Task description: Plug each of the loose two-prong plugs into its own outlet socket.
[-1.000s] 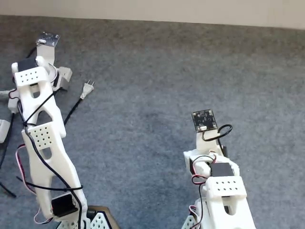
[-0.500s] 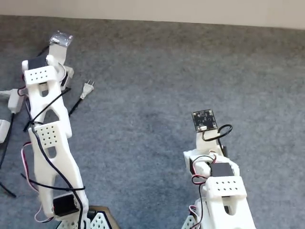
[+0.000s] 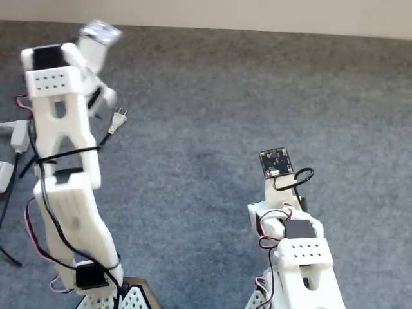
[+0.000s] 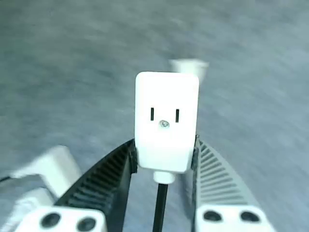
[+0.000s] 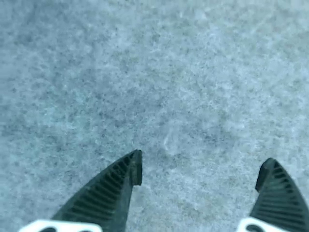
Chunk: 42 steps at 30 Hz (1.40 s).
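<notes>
Grey carpeted tabletop (image 3: 212,96) across the high view. Far left: one loose two-prong plug (image 3: 118,118) on a black cord, lying unplugged just beside the left arm (image 3: 61,129). At the left edge: white blocks (image 3: 5,172), type not discernible.

Left wrist view: left hand (image 4: 164,145) clamped on a white outlet socket (image 4: 167,111), both slots facing the camera and empty.

Right wrist view: right hand (image 5: 200,169) spread apart over bare carpet, holding nothing.

Judged status: socket secured, state of the left-edge blocks not discernible, the held socket's pairing outstanding.
</notes>
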Each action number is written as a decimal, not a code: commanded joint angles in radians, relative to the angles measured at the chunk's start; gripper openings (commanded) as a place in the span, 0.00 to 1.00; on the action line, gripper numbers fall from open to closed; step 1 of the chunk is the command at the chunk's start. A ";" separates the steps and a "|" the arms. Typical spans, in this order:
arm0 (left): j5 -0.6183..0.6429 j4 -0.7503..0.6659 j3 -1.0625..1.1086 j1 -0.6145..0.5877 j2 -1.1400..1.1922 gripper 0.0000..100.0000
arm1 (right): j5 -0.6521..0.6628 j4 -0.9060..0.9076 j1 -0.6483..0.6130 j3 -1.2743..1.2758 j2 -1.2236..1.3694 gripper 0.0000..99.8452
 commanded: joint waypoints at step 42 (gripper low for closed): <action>-0.336 -0.540 1.690 0.447 -1.066 0.18 | 0.008 -0.018 -0.005 -0.004 -0.018 0.36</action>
